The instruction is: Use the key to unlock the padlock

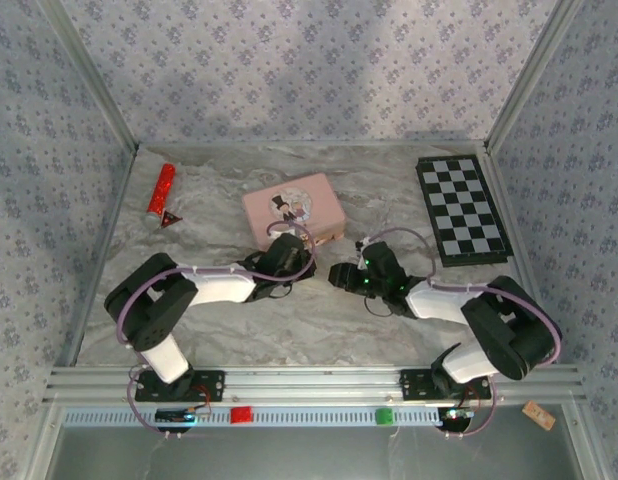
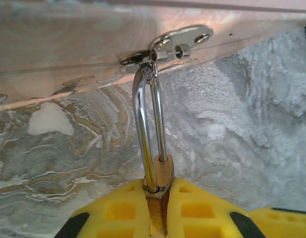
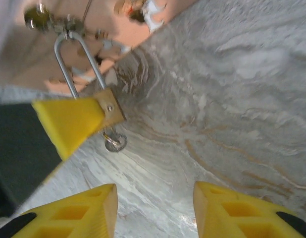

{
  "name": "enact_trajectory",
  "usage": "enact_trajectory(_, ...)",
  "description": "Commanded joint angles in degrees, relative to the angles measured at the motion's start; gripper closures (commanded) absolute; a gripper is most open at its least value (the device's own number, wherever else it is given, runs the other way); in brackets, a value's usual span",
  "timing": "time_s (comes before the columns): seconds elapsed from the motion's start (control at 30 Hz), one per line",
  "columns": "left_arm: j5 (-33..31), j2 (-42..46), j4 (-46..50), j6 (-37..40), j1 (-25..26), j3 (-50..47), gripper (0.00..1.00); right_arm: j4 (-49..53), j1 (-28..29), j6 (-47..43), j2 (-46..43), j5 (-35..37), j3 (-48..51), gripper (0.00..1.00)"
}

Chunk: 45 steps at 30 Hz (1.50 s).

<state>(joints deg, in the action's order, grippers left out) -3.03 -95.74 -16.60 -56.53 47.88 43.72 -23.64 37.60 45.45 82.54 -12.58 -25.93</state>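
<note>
The small brass padlock [image 2: 164, 171] hangs by its thin grey shackle [image 2: 145, 124] from the metal hasp [image 2: 180, 40] of the pink box [image 1: 292, 207]. My left gripper [image 2: 160, 187] is shut on the padlock's body, at the middle of the box's front side. In the right wrist view the padlock [image 3: 112, 110] shows beside the left gripper's yellow finger [image 3: 69, 123]. A round silver key [image 3: 116, 142] sticks out of its underside. My right gripper [image 3: 154, 201] is open with nothing between its fingers. It [image 1: 343, 274] hovers over the marble a short way from the key, right of the left gripper.
A red stick [image 1: 161, 190] lies at the back left next to a small dark triangle [image 1: 170, 218]. A black-and-white chessboard [image 1: 461, 208] lies at the back right. Patterned walls close the table on three sides. Open marble lies between the arms and in front.
</note>
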Motion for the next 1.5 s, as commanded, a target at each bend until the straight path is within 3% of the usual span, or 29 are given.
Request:
enact_trajectory(0.0, 3.21, 0.79, -3.66, -3.63, -1.03, 1.4, 1.0, -7.99, 1.23, -6.76, 0.9, 1.11, 0.58, 0.6)
enact_trajectory(0.1, 3.49, 2.16, -0.38, -6.05, -1.48, 1.73, 1.0, -7.76, 3.5, -15.53, -0.39, 2.26, 0.1, 0.61)
enact_trajectory(0.23, 3.6, 4.34, -0.43, -7.79, -1.8, 0.79, 1.0, -3.64, 8.65, -28.36, -2.89, 9.73, -0.77, 0.6)
enact_trajectory(0.37, 3.64, 5.96, 0.38, -8.7, -1.97, 0.53, 1.0, -9.85, 4.57, -26.93, -3.77, 9.28, 3.27, 0.59)
enact_trajectory(0.4, 3.72, 6.24, 0.34, -9.0, -1.99, 0.4, 1.0, -9.7, 3.12, -25.96, -3.32, 8.25, 3.08, 0.59)
enact_trajectory(0.47, 3.82, 6.62, 0.27, -9.11, -1.96, 0.17, 1.0, -12.06, -1.31, -21.23, -1.55, -0.37, 2.55, 0.59)
enact_trajectory(0.53, 4.32, 6.69, 0.2, -9.71, -2.06, 0.22, 1.0, -22.08, -5.33, -15.93, 1.73, -11.19, 3.64, 0.58)
enact_trajectory(0.6, 4.99, 6.7, -0.24, -10.43, -2.08, 0.05, 1.0, -27.57, -5.64, -14.1, 4.15, -15.19, 3.7, 0.59)
enact_trajectory(0.7, 6.13, 6.95, -0.59, -11.38, -2.27, 0.02, 1.0, -20.99, -2.51, -19.27, 3.97, -9.51, 2.42, 0.63)
enact_trajectory(0.93, 6.8, 8.94, 1.37, -11.69, -2.54, 0.64, 1.0, -13.37, -1.29, -27.87, 2.8, -7.38, 1.39, 0.63)
enact_trajectory(1.23, 7.06, 9.96, 2.92, -13.01, -2.63, 1.36, 1.0, -20.12, 1.65, -21.93, 6.04, -9.81, 0.29, 0.62)
enact_trajectory(1.47, 7.67, 10.18, 4.68, -13.22, -2.66, 2.21, 1.0, -12.5, 6.05, -30.18, 4.46, 0.55, -1.57, 0.66)
